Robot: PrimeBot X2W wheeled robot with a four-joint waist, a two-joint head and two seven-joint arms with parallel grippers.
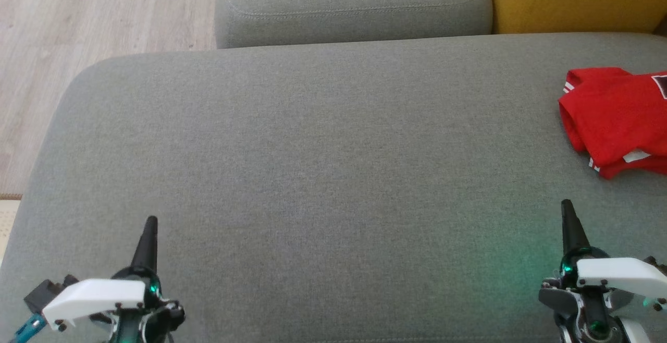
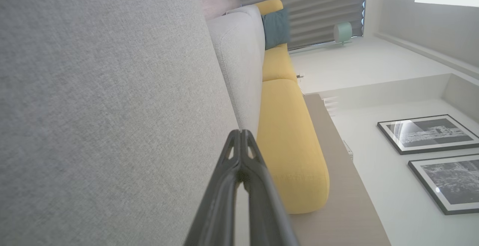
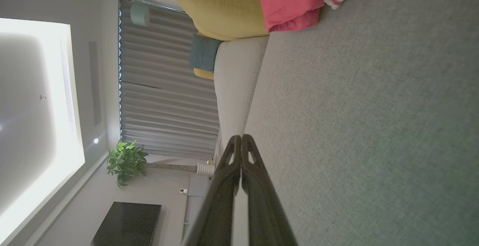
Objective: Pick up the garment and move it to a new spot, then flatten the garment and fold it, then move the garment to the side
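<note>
Closest to you, the left gripper (image 1: 150, 225) and the right gripper (image 1: 567, 208) sit low over the grey sofa seat (image 1: 312, 166), each with its fingers pressed together and nothing held. Farther off, at the seat's right side, the red garment (image 1: 615, 116) lies in a compact, layered bundle, near your right gripper and well apart from the left. Expect it to be light, soft and limp, likely to sag open if lifted by one layer. Pinch through all layers at the near edge, beside the white-striped trim.
</note>
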